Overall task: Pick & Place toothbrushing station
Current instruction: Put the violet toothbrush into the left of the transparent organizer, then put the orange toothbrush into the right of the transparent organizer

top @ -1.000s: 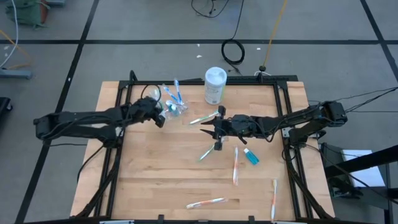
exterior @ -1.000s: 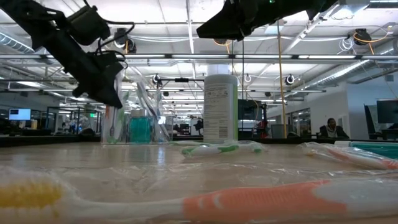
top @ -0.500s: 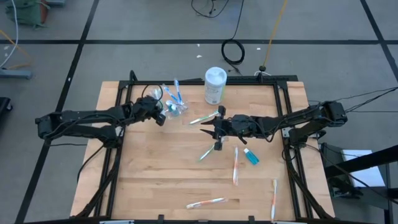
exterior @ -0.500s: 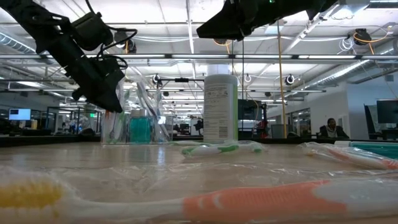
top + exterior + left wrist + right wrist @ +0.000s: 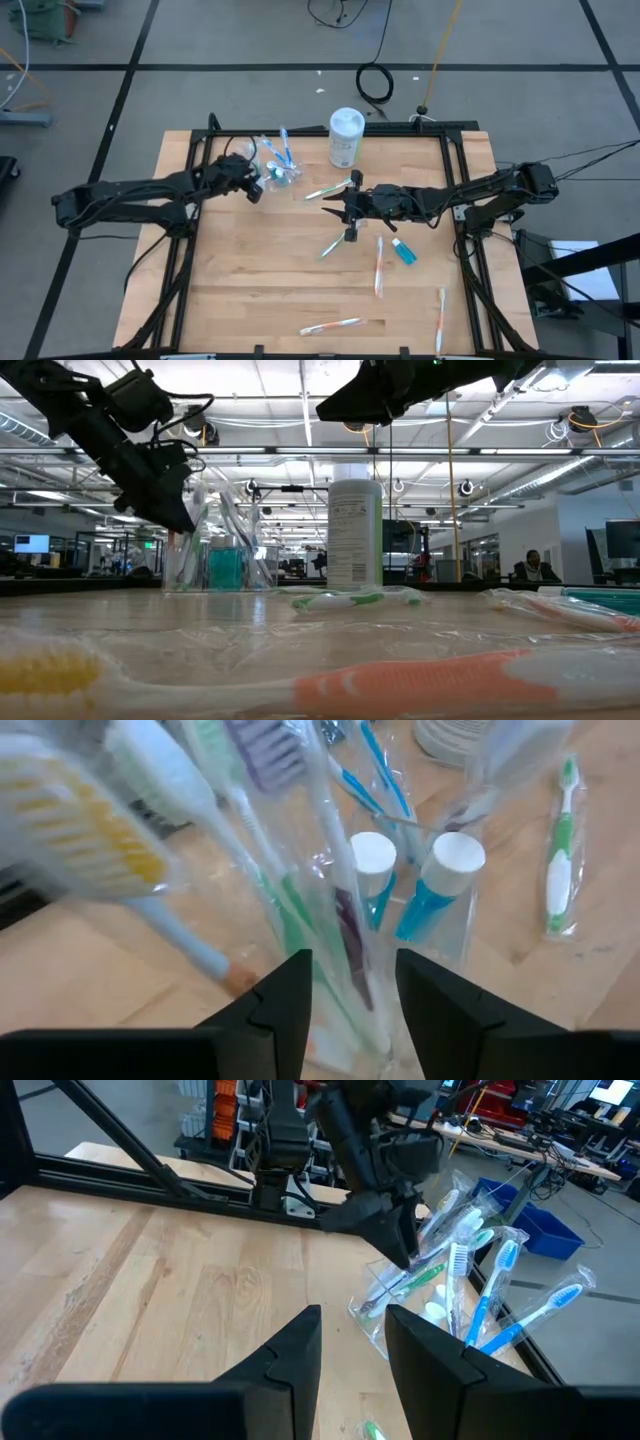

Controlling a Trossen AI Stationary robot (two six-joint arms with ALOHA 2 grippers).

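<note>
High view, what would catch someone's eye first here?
The clear plastic cup near the table's far edge, bristling with wrapped toothbrushes, with the left gripper open right beside it. Next, the white canister to its right, and loose toothbrushes scattered toward the near edge below the hovering right gripper.

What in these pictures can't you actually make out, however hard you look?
- How many toothbrushes stand in the clear cup: too small in the high view, overlapping wrappers in the left wrist view.
- Canister label text: too small in the low view.
- The nearest toothbrush: blurred and cut by the low view's edges.
- The right gripper: the low view cuts it at the top edge.
</note>
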